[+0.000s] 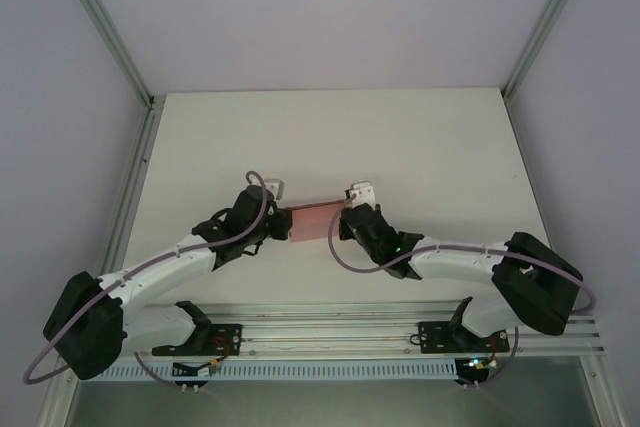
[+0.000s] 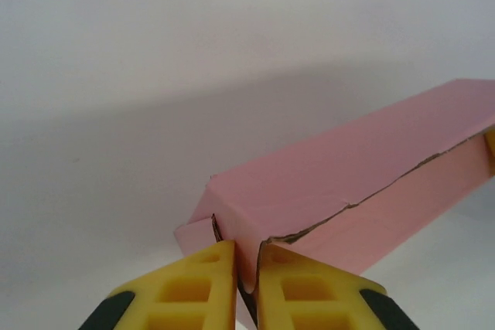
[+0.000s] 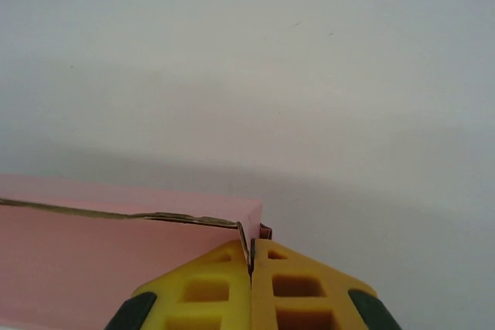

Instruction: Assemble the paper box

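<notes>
Two arms meet at the middle of the white surface (image 1: 400, 137), and between them hangs the paper box (image 1: 312, 219), a long, low pink shape of thin card. It seems to be lifted a little above the surface, because a soft shadow lies under it in the left wrist view.

The left jaws are almost closed, with only a narrow slit between the yellow pads. The edge of the card at the near end of the box sits in this slit, so they appear to pinch it, but not strongly. The right jaws are closed fully, pad against pad, and a thin flap at the other end of the box is caught between them.

Along the top of the box runs a long rough edge, the rim of its open side, and the inside shows past it.

Several things could go wrong from here, in my judgement. If the left jaws let the card slip, the box would hang from the right pinch alone, and it could swing or twist and bend the flap. If the arms pull apart, the thin card may tear at the pinched edges. If they push together, the box may buckle and its open side may bend out of shape.
</notes>
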You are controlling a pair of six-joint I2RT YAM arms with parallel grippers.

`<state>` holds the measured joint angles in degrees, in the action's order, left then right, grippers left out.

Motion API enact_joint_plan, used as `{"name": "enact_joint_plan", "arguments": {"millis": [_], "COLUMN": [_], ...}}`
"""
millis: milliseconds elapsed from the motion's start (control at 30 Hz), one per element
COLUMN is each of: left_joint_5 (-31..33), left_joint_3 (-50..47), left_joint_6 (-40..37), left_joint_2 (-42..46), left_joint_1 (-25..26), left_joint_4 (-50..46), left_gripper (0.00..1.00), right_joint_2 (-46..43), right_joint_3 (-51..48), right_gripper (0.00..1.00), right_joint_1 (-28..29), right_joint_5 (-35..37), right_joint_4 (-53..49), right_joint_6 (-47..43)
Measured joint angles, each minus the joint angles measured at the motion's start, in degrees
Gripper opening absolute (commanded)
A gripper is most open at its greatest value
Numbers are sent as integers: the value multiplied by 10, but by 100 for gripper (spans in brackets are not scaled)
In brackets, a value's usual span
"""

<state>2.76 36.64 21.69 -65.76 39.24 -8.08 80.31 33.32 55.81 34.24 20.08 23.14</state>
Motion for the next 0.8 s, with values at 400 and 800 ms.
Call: {"name": "enact_joint_plan", "arguments": {"millis": [400, 800], "left_joint_5": [-11, -13], "left_joint_3": [71, 71], "left_joint_6": [93, 260], "left_joint_2": [24, 50], "left_joint_1": [11, -55], "left_joint_4": [-144, -114], "left_gripper": [100, 100], "right_joint_2": [9, 9], "right_joint_3": [0, 0], "right_gripper": [0, 0], "right_joint_1": [10, 16], "right_joint_5": [10, 13], "right_joint_4": [15, 15], "right_joint_6": [2, 2]}}
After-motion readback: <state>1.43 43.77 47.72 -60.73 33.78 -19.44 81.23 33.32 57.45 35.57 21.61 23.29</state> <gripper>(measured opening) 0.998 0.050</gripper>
